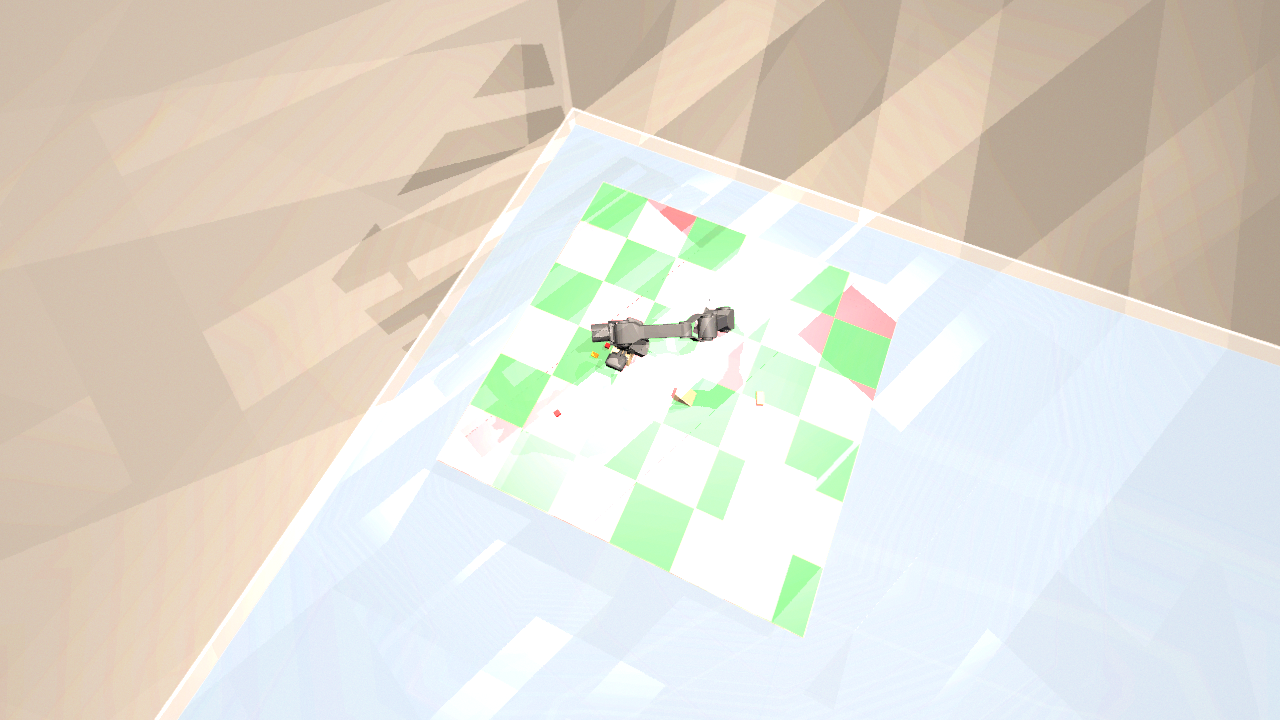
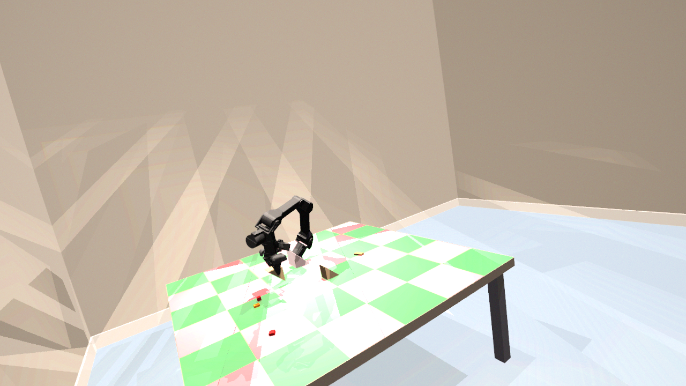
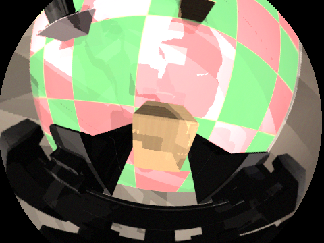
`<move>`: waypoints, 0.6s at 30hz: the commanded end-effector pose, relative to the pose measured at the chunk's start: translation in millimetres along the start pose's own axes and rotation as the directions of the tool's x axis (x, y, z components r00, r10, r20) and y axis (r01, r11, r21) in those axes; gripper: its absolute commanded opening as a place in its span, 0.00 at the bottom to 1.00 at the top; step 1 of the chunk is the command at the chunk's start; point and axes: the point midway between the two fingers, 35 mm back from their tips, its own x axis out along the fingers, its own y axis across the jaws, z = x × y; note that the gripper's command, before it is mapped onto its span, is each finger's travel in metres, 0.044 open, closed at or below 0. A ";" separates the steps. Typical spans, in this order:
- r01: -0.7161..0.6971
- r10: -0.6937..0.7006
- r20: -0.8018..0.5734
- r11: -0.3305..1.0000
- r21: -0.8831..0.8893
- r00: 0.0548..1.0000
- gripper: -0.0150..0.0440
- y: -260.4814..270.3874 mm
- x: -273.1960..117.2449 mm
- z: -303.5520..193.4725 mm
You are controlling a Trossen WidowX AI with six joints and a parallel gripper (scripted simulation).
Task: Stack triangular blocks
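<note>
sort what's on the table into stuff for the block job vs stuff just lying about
For the job:
held triangular block, shut in the gripper
other triangular block, resting on the table

Lying about:
red bit
orange bit
yellow bit

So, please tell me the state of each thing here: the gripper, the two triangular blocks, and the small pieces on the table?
gripper: shut on the held block.
held triangular block: clamped between the fingers, above the table.
other triangular block: resting on the table, untouched, apart from the gripper.
small red piece: lying on the table.
small orange piece: lying on the table.
</note>
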 end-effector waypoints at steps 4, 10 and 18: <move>0.019 -0.018 -0.016 1.000 0.021 1.000 0.25 -10.3 -10.0 18.2; 0.029 -0.028 -0.025 0.999 0.036 0.999 0.25 -20.5 -19.4 41.6; 0.043 -0.041 -0.033 0.998 0.045 0.999 0.25 -32.8 -31.5 77.2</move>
